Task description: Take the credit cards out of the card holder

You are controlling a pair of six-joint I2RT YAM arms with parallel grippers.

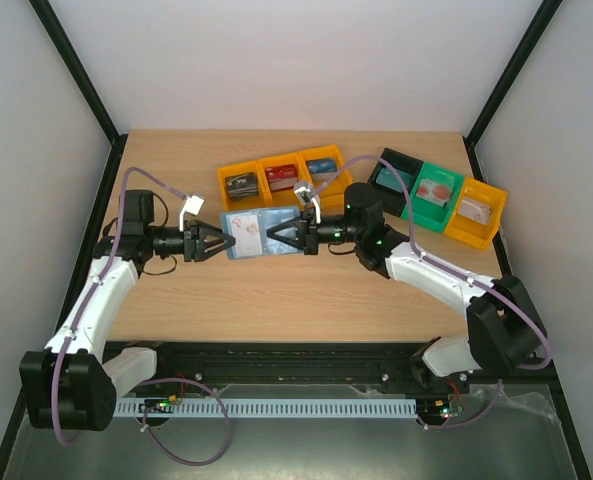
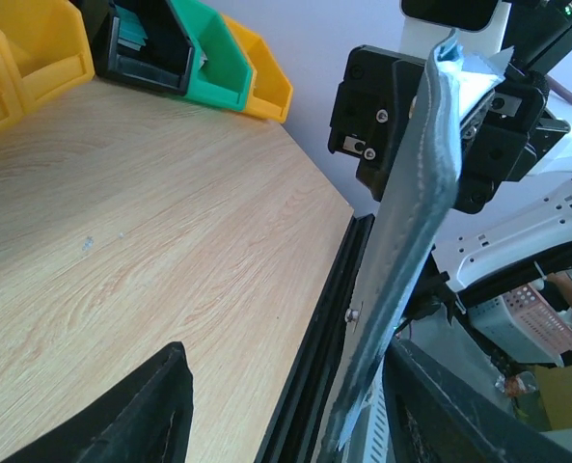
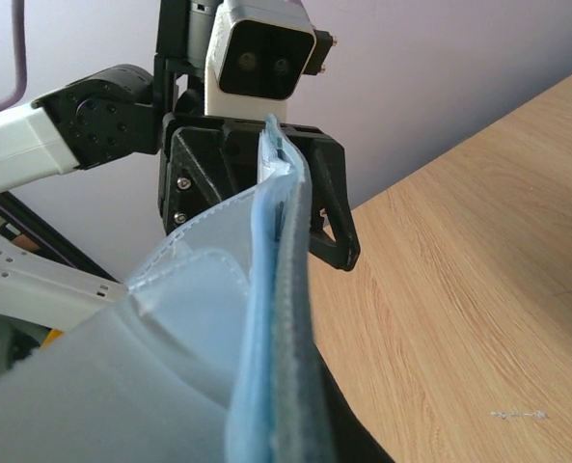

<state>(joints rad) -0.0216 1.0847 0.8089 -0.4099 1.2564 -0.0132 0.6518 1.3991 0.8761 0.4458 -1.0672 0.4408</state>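
As right end effector (image 1: 272, 237) clamps it — card holder (image 1: 243, 232) aloft

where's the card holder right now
Top view: the card holder is mid-table, near side of the three yellow bins, its right edge in the shut right gripper, the open left gripper at its left edge.

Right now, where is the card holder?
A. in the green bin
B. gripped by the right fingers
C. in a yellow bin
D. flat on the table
B: the right fingers are shut on one edge of the card holder, while the left fingers stand open around its other edge.
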